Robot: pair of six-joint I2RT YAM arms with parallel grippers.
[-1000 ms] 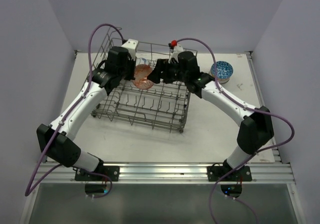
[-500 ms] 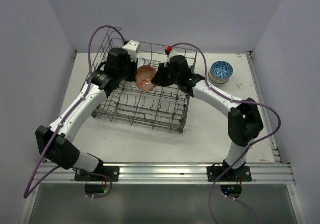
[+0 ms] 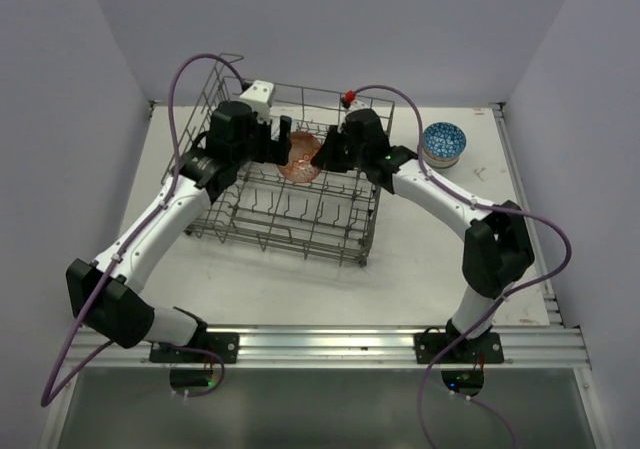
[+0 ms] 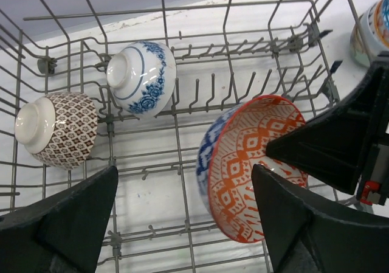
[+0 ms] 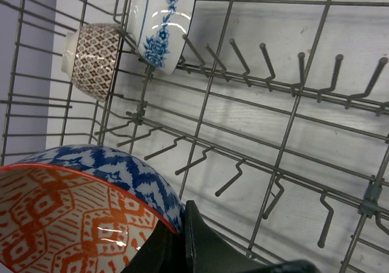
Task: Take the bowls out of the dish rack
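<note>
With the right end effector [image 3: 325,155] pinched shut on the rim of the orange-patterned bowl [image 4: 252,163], over the dish rack [image 3: 290,221] near the far edge of the tabletop [image 3: 420,259], and the left end effector [image 3: 284,137] gaping empty beside it, I'd lift straight up, clear of the tines [image 5: 266,63].

Bright even light, faint soft shadows, sharp focus, glare on orange bowl [image 5: 79,218]

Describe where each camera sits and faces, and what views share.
Top external: above, behind the robot, looking down on dish rack, left arm, right arm.
Left wrist: over the rack, looking down past the open left tool at the orange bowl.
Right wrist: close above the rack floor, looking along it; right tool shut on that bowl.
Both wrist views share floral bowl, brown bowl.
</note>
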